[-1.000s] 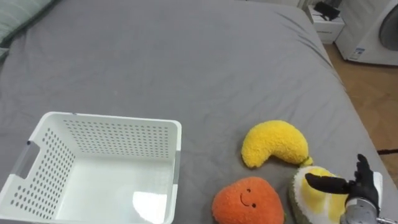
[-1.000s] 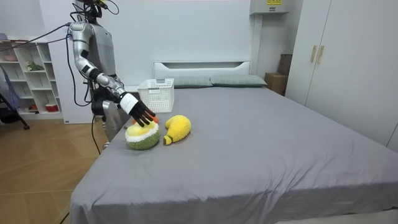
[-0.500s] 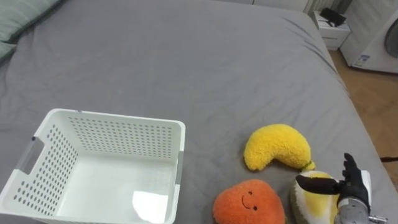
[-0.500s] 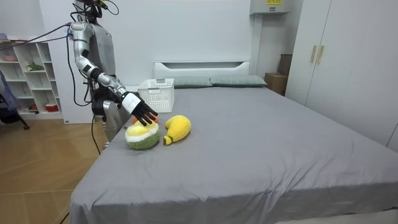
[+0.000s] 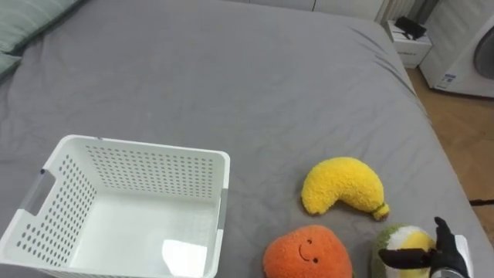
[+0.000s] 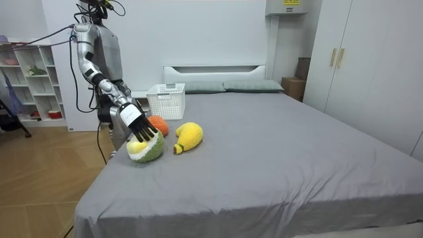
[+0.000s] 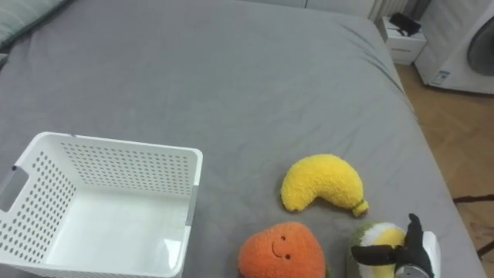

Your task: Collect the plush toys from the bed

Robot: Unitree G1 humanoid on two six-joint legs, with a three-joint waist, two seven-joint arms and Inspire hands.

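Nearest you, at the 5 o'clock corner of the eye view, your right robot hand lies on the green-and-yellow plush. The thumb is stretched across it and the fingers are spread, not closed round it, so nothing is gripped yet. This toy lies close to the edge of the bed, with the floor beyond at 3 o'clock. Press down or close off-centre on that rounded, soft body and it will likely roll or squirt out sideways. If it goes toward 3 o'clock, it drops off the bed.

At the toy's 9 o'clock, just beside it, sits the orange plush. A sweep that way would probably shove it along too. The yellow plush lies near at 11 o'clock and could be nudged by a wide lift.

Farther off at 9 o'clock stands the white basket, empty, all three toys outside it. A loose hold may let the toy slip on that long carry. A low carry could catch the rim and push the light basket away.
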